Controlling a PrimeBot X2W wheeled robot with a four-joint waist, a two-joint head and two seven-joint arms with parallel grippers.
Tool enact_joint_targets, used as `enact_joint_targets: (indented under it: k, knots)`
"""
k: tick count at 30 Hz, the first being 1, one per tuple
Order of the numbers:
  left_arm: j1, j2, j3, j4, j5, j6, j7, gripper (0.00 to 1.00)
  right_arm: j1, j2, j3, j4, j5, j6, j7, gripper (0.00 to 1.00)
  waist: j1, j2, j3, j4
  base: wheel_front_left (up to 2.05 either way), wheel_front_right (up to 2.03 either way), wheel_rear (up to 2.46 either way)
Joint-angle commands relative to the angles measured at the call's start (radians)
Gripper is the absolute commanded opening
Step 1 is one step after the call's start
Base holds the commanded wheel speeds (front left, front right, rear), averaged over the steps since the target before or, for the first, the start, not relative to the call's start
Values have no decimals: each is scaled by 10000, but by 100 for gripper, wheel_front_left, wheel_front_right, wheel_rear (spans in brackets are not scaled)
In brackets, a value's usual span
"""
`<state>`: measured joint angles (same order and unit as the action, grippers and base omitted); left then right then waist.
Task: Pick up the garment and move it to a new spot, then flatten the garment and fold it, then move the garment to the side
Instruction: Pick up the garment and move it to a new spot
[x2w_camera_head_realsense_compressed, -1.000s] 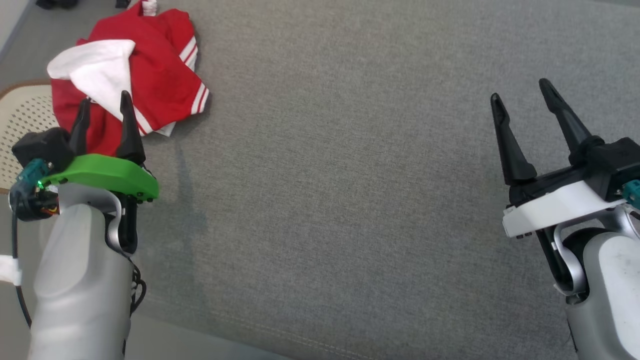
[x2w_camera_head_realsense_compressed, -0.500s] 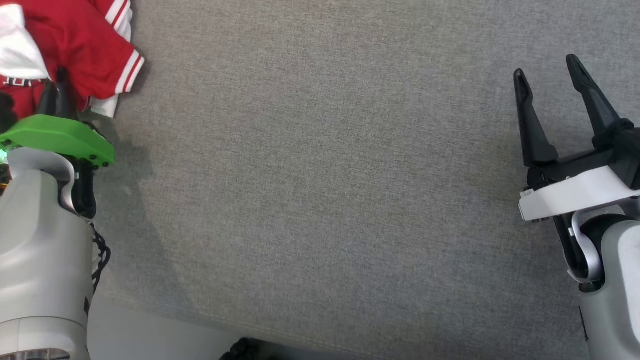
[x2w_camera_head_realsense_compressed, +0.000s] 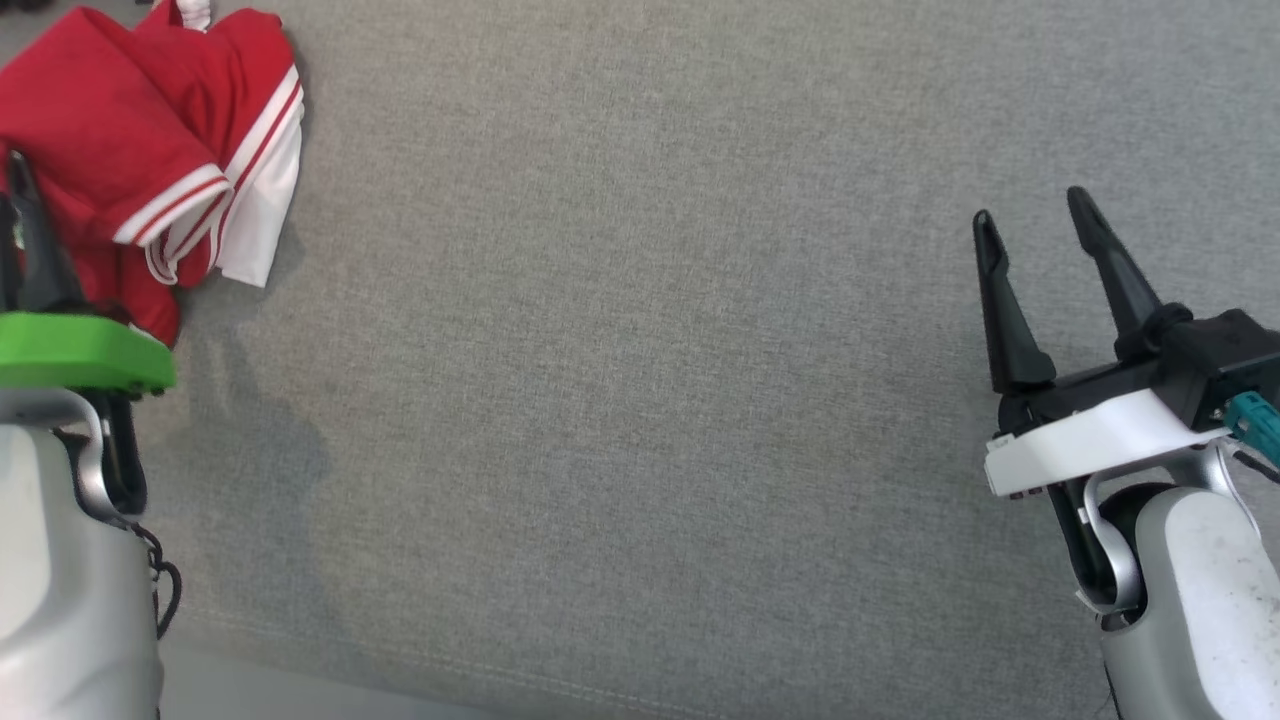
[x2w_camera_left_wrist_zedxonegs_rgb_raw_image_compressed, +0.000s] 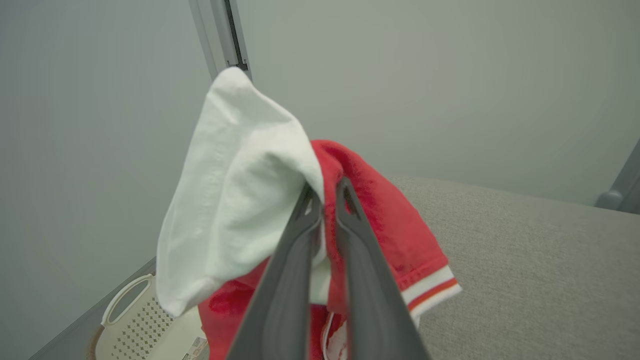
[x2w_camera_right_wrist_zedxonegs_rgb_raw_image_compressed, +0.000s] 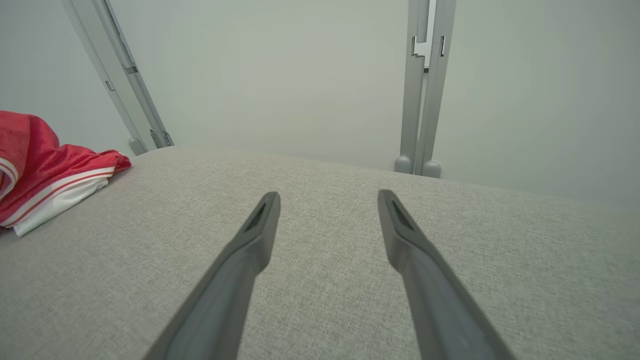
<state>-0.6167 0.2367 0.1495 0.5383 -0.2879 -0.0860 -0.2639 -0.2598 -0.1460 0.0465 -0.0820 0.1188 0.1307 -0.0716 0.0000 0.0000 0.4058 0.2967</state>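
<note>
The garment is a red top with white-striped trim and a white lining, bunched at the far left of the grey fabric surface. My left gripper is shut on a fold of it, pinching red and white cloth that stands up above the fingertips. In the head view that gripper sits at the left edge with its green wrist plate below it. My right gripper hovers open over bare fabric at the right, far from the garment; nothing lies between its fingers.
A cream perforated basket sits beside and below the surface's left edge. Grey metal posts rise behind the far edge, in front of a pale wall. The near edge of the surface runs along the bottom of the head view.
My left gripper has closed from open onto the garment and raised a fold of it. The head camera has shifted. The right gripper stays open.
</note>
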Motion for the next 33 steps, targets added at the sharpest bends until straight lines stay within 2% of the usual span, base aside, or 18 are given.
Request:
enact_joint_targets:
  k: [1,7,14,20,26,33]
  knots:
    - [487,-81,-47,-344,176,47,-4,0,235,45,48,106,87,1,-109,100,0,0,-1082,-471,0,0,0]
    - [1996,-617,-623,-1656,489,-1,64,0,810,309,52,538,254,1,-390,100,0,0,-2175,-1106,0,0,0]
    - [2686,-1311,-2382,-2638,838,-259,836,0,1153,469,182,627,319,1,-455,100,0,0,-2513,-2208,0,0,0]
    - [1939,-1693,-4335,-2484,675,-417,1190,0,1029,577,102,563,388,1,-579,100,0,0,-2056,-3569,0,0,0]
    - [1040,-1822,-6369,-1994,313,-450,1300,0,958,766,-28,637,502,1,-856,100,0,0,-1231,-4833,0,0,0]
    - [457,-1824,-8215,-1268,-519,-454,1069,0,839,908,-102,885,638,1,-1265,100,0,0,-579,-5476,0,0,0]
